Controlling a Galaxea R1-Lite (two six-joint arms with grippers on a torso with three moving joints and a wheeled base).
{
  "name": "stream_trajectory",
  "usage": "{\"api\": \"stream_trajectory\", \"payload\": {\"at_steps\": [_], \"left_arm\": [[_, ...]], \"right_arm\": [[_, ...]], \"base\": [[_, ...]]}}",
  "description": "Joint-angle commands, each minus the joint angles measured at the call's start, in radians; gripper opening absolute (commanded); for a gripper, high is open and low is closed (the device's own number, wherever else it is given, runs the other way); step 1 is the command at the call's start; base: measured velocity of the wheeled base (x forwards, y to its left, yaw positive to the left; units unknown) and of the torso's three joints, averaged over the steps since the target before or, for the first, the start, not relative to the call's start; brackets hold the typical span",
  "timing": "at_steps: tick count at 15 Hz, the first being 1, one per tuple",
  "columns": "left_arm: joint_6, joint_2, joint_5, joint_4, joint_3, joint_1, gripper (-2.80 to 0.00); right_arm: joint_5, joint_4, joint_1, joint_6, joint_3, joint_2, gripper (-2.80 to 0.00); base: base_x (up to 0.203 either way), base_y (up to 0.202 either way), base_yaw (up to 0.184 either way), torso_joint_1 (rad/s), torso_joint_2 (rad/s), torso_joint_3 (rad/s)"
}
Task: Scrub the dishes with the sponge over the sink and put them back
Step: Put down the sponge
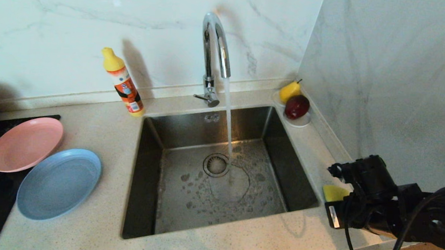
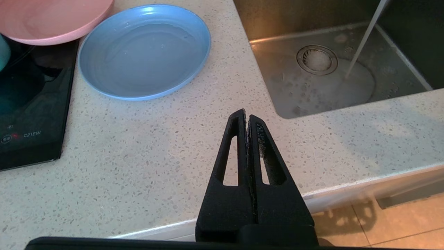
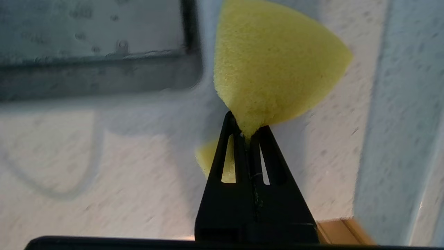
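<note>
Right hand (image 3: 247, 133), pinched shut on the sponge (image 3: 274, 69) over the surface (image 1: 296, 233) right of the sink (image 1: 220, 177): carry it low toward the stream, grip unchanged.

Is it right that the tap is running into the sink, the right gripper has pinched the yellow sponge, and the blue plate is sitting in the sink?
Not quite. The blue plate is on the counter left of the sink, beside the pink plate, as the head view shows. The rest holds: the tap runs into the sink, and the right gripper has pinched the yellow sponge.
</note>
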Motion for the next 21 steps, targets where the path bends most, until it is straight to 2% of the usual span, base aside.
{"api": "stream_trajectory", "payload": {"at_steps": [1, 7, 14, 21], "left_arm": [[0.0, 0.0, 0.0, 0.0, 0.006, 0.0, -2.8], [0.0, 0.0, -0.001, 0.0, 0.006, 0.0, -2.8], [0.0, 0.0, 0.0, 0.0, 0.006, 0.0, -2.8], [0.0, 0.0, 0.0, 0.0, 0.006, 0.0, -2.8]], "right_arm": [[0.018, -0.003, -0.029, -0.001, -0.028, 0.027, -2.8], [0.031, -0.001, -0.047, -0.002, -0.075, 0.037, -2.8], [0.034, 0.009, -0.036, -0.008, -0.054, 0.021, -2.8], [0.032, -0.007, -0.039, -0.145, -0.001, -0.028, -2.8]], "base": [[0.0, 0.0, 0.0, 0.0, 0.0, 0.0], [0.0, 0.0, 0.0, 0.0, 0.0, 0.0], [0.0, 0.0, 0.0, 0.0, 0.0, 0.0], [0.0, 0.0, 0.0, 0.0, 0.0, 0.0]]}}
